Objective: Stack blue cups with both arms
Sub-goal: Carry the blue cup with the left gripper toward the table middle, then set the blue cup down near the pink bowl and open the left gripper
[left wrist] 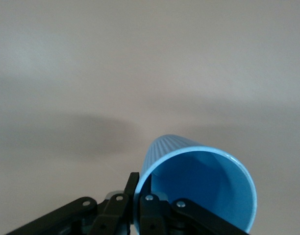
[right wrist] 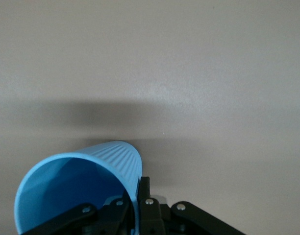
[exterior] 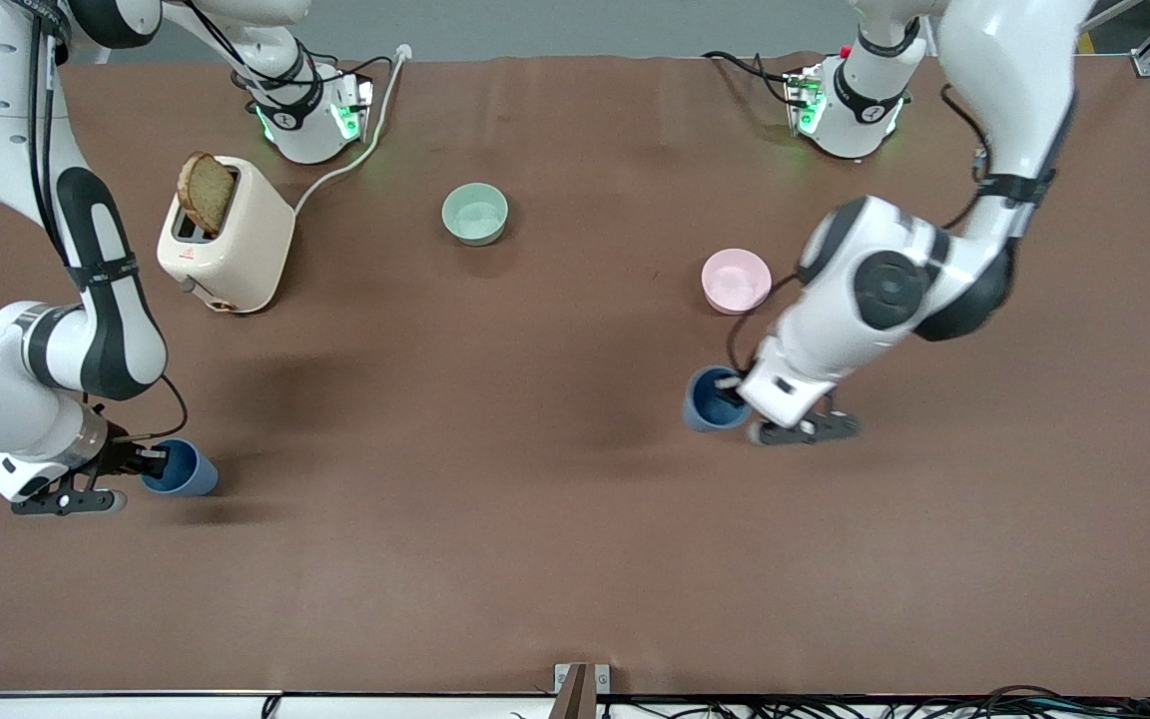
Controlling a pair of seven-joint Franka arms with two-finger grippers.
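Brown table [exterior: 495, 499]; grippers clamp cups.

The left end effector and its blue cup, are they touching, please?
Touching: the left wrist view shows the left end effector with its fingers clamped across the rim of the blue cup.

Cut off at the frame's bottom edge in both wrist views: ribbed blue plastic tumbler [left wrist: 199, 188] and its twin [right wrist: 76, 188], rims incomplete, black gripper fingers [left wrist: 149, 215] partly unseen.
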